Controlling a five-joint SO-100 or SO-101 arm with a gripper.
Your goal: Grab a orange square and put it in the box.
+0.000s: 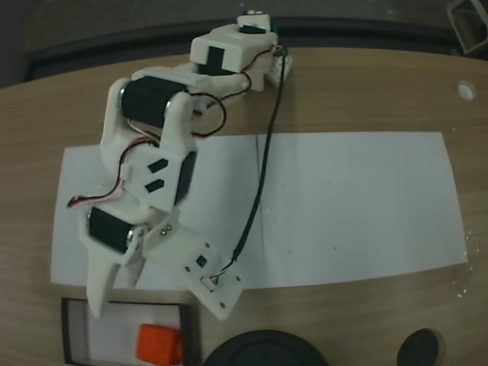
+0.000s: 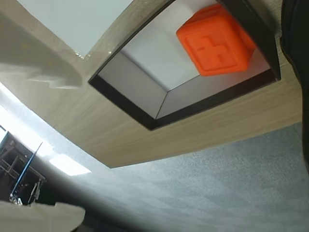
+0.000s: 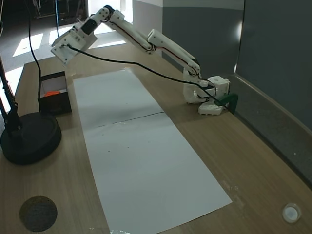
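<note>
Wrist view: orange square [image 2: 216, 41] sits upper right, loose on the white floor inside the box [image 2: 145, 116]; looks delivered. White finger [image 2: 36, 63] at left edge, another at bottom left, wide apart w/ nothing between.

Fixed view from above: gripper [image 1: 126, 293] lower left, over box rim, empty; square bottom centre-left.

Side fixed view: arm stretched to upper left, above box [image 3: 54, 102], prob. so drop lands inside.

A wooden table [image 3: 273, 161] carries white paper [image 3: 141, 161], the box [image 3: 54, 100] and a round black base [image 3: 30, 138].
</note>
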